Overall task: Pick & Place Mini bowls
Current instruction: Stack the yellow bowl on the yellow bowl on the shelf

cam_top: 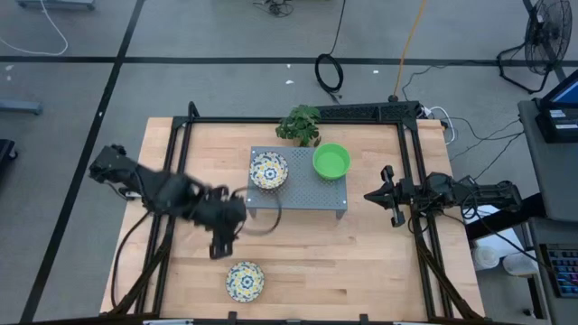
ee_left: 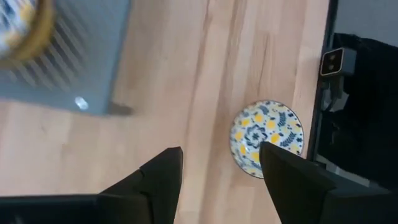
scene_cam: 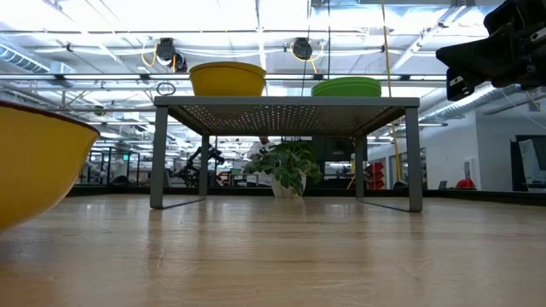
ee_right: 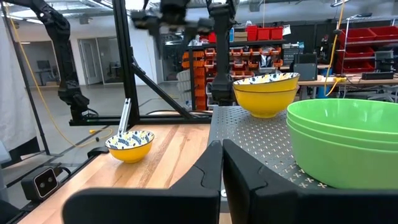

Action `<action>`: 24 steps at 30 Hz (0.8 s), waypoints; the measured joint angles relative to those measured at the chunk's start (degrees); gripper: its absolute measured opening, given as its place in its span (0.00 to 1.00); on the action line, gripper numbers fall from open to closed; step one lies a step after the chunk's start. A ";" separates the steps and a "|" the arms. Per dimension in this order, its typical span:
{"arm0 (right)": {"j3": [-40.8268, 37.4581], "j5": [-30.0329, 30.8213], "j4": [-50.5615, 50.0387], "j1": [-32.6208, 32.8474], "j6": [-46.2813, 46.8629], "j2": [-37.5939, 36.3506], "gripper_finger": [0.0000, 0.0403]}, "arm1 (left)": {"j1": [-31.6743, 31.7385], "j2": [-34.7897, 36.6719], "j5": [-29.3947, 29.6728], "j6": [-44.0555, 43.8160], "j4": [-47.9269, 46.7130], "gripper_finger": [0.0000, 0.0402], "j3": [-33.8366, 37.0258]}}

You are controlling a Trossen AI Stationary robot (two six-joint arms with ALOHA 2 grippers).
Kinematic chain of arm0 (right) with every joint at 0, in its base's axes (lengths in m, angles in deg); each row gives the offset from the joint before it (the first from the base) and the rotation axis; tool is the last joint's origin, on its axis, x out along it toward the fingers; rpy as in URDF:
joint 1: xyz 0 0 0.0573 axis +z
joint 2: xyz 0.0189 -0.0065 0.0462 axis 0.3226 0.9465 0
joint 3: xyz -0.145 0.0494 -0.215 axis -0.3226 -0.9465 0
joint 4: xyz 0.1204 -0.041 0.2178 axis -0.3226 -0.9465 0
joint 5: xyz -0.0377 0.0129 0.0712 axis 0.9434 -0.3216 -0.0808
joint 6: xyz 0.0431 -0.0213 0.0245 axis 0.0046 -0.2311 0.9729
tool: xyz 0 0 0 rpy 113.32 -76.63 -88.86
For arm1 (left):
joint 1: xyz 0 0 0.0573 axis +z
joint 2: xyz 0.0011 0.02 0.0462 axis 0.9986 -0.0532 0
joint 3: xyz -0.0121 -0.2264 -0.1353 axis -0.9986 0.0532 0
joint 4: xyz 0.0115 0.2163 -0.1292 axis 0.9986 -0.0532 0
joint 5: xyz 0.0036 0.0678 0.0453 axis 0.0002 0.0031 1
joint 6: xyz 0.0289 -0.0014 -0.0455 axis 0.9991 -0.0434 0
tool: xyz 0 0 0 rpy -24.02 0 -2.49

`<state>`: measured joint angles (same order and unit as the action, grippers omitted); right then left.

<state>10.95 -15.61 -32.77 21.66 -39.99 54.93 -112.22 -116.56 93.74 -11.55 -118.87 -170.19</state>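
One floral mini bowl (cam_top: 245, 280), white and blue-yellow inside and yellow outside, sits on its base on the wooden table near the near edge; it also shows in the left wrist view (ee_left: 266, 138) and the right wrist view (ee_right: 129, 145). A stack of floral bowls (cam_top: 268, 170) and a stack of green bowls (cam_top: 331, 161) stand on a grey perforated stand (cam_top: 307, 197). My left gripper (cam_top: 221, 242) hovers open between the stand and the lone bowl, its fingers (ee_left: 165, 177) pointing down, touching nothing. My right gripper (cam_top: 388, 194) waits shut (ee_right: 222, 163) at the stand's right side.
A small potted plant (cam_top: 301, 125) stands behind the stand at the far edge. A black frame (cam_top: 411, 153) runs around the table. Bare wood (cam_top: 343, 262) lies in front of the stand. In the low view the near bowl (scene_cam: 34, 162) fills the left side.
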 joint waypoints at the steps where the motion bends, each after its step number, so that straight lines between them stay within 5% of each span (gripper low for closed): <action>1: -0.01 0.01 -0.02 0.01 -0.01 0.00 0.00 | -2.14 0.04 1.43 -2.80 1.10 0.53 1.32; 9: 0.00 0.00 0.00 0.00 -0.01 0.00 0.00 | -12.96 0.21 7.81 -16.62 12.76 0.50 15.30; 24: -0.01 0.01 0.00 -0.01 0.01 0.00 0.00 | -14.09 0.09 7.76 -22.19 34.48 0.51 37.77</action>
<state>10.94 -15.60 -32.77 21.65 -39.97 54.93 -126.30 -116.47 101.49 -33.74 -84.39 -132.42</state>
